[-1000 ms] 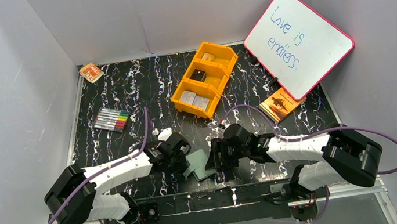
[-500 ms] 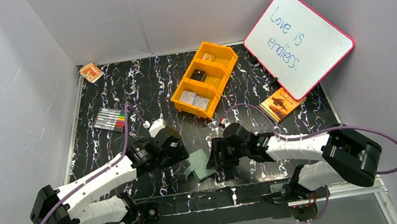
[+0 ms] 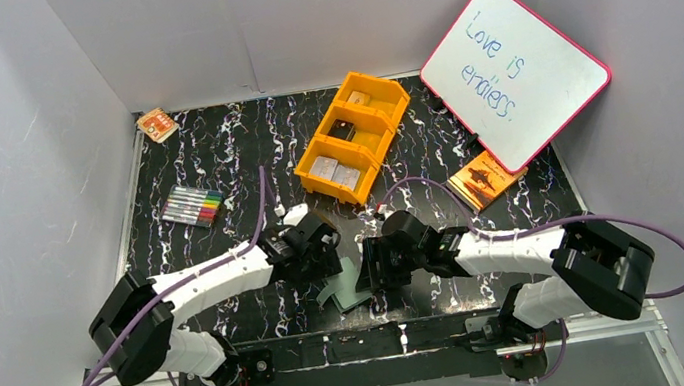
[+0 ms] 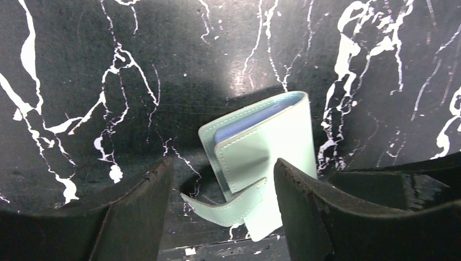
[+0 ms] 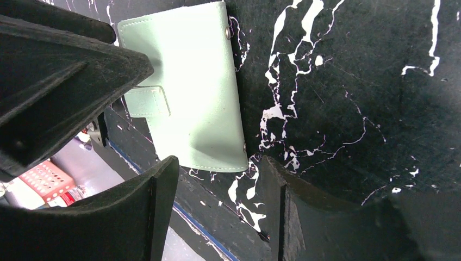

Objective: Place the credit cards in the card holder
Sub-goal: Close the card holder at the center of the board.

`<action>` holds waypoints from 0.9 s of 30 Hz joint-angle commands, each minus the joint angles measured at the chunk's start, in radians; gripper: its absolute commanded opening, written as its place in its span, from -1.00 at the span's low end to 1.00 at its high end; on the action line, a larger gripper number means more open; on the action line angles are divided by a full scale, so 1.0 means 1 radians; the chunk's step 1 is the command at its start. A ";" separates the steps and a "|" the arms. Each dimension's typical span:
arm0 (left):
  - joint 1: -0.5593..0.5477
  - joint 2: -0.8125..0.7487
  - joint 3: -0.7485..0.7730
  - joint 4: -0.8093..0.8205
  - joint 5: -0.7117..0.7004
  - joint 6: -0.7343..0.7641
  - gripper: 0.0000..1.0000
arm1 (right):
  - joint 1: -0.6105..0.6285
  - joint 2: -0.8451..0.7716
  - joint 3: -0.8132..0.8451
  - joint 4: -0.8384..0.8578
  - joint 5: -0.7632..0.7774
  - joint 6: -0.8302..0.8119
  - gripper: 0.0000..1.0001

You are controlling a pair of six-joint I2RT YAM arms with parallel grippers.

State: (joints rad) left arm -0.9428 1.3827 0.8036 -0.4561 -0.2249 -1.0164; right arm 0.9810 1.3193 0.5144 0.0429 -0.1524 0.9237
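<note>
The card holder (image 3: 340, 291), a pale grey-green folded wallet, lies near the table's front edge between my two grippers. In the left wrist view the card holder (image 4: 266, 147) shows blue pockets at its edge and a loose snap tab. My left gripper (image 4: 223, 217) is open, its jaws either side of the tab and not touching it; the top view shows it too (image 3: 326, 254). My right gripper (image 5: 217, 212) is open and empty just past a corner of the card holder (image 5: 185, 92), and also shows in the top view (image 3: 371, 275). Credit cards lie in the orange tray (image 3: 380, 132): silver-grey (image 3: 335, 172), black (image 3: 341, 129), tan (image 3: 360, 99).
A pink-framed whiteboard (image 3: 513, 73) leans at the back right with an orange packet (image 3: 482, 178) below it. Coloured markers (image 3: 191, 206) lie at the left, and a small orange packet (image 3: 157, 125) sits in the far left corner. The table's front edge (image 3: 367, 326) is close behind the wallet.
My left arm swung out to the left, then came back right, its gripper now over the wallet's upper left side. The right arm and the wallet have hardly moved.
</note>
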 commanded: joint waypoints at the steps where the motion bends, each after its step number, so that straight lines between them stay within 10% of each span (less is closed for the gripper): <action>1: -0.004 -0.002 -0.033 -0.012 -0.023 0.013 0.28 | -0.006 -0.035 0.039 -0.016 0.001 -0.009 0.30; 27: -0.004 0.003 -0.178 0.012 -0.036 -0.030 0.15 | -0.038 0.000 -0.100 0.172 -0.082 0.150 0.38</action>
State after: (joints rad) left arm -0.9428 1.3739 0.6922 -0.3729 -0.2283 -1.0367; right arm 0.9604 1.2984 0.4454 0.1173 -0.1902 1.0222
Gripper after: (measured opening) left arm 0.583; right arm 0.688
